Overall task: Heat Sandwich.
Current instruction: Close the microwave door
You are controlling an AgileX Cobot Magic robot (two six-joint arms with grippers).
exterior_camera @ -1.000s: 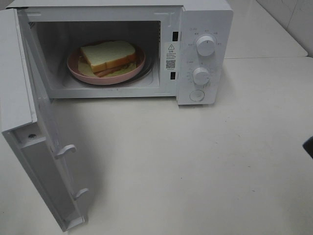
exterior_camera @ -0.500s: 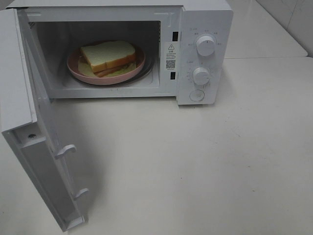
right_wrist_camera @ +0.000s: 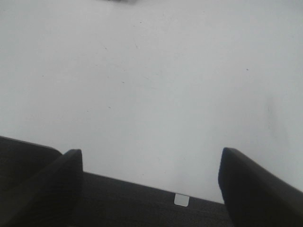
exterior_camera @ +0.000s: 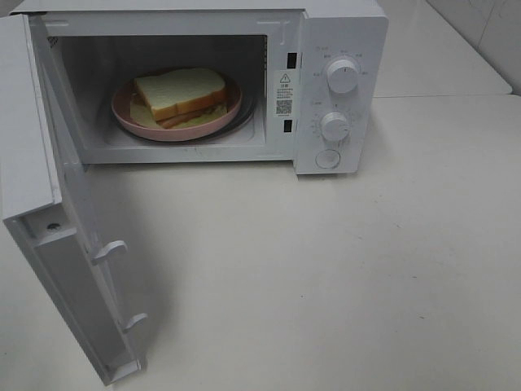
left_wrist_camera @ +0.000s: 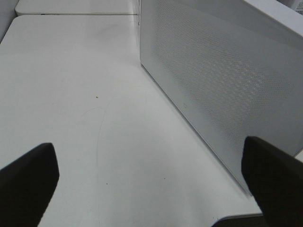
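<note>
Your left gripper [left_wrist_camera: 149,151] and right gripper [right_wrist_camera: 150,153] both stand spread wide; the sandwich [exterior_camera: 181,94] lies well apart from them, inside the microwave [exterior_camera: 342,32].

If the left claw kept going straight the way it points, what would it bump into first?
Most likely the bare white table: mostly tabletop shows ahead between the left gripper's open jaws. The microwave's perforated panel stands to one side, seemingly clear of that line, though depth is hard to judge.
</note>
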